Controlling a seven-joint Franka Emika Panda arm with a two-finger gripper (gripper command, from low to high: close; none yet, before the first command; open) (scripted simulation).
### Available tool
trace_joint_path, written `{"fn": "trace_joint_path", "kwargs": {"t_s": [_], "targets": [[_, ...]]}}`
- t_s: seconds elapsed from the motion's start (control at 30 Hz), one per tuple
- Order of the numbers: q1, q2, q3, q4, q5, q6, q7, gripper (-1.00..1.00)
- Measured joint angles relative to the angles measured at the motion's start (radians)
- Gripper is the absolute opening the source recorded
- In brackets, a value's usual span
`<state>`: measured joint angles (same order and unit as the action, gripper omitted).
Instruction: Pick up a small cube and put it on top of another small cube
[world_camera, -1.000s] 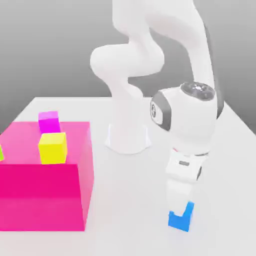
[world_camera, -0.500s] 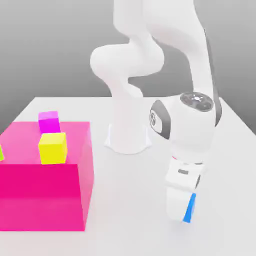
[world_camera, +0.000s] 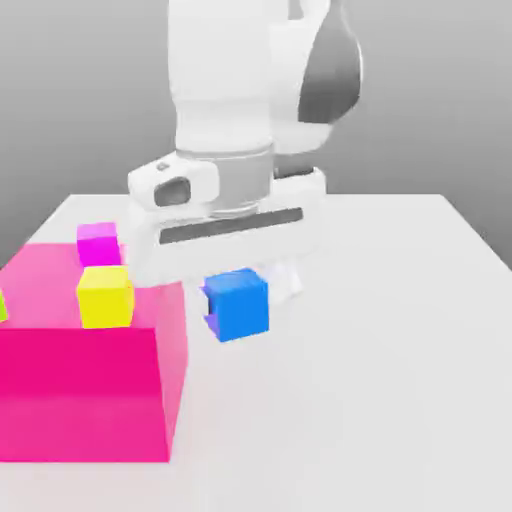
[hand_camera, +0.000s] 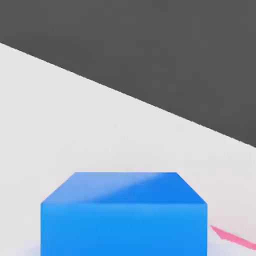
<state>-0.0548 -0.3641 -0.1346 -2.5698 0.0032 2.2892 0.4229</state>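
The small bright-blue cube (world_camera: 240, 308) hangs in the air just under my hand, off the white table (world_camera: 380, 380) and beside the right edge of the big pink block (world_camera: 80, 390). My gripper (world_camera: 236, 300) is shut on it, the hand's wide white body directly above. In the hand view the blue cube (hand_camera: 123, 215) sits close, with the table (hand_camera: 75, 125) behind it. A yellow cube (world_camera: 105, 296) rests on top of the pink block, to the exterior view's left of the blue cube. A magenta cube (world_camera: 98, 243) stands behind the yellow one.
The big pink block takes up the exterior view's left front of the table, with a lime-green sliver (world_camera: 2, 305) at the picture's left edge. A thin pink strip (hand_camera: 232, 237) shows in the hand view. White tabletop stretches across the exterior view's right and front.
The arm has swung from the right front of the table toward the pink block and risen. The blue cube went with it, from the tabletop up into the air beside the block.
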Motion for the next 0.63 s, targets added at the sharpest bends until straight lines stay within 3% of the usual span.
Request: {"fn": "trace_joint_path", "kwargs": {"t_s": [0.2, 0.3, 0.43, 0.47, 0.63], "targets": [[-0.196, -0.213, -0.061, 0.022, -0.025, -0.232, 0.203, -1.0], [-0.315, -0.293, -0.069, -0.016, -0.097, -0.327, 0.303, -1.0], [-0.358, -0.265, -0.078, -0.121, -0.137, -0.22, 0.329, -1.0], [-0.361, -0.252, -0.081, -0.147, -0.14, -0.181, 0.329, 1.0], [-0.361, -0.252, -0.081, -0.147, -0.14, -0.181, 0.329, 1.0]]}}
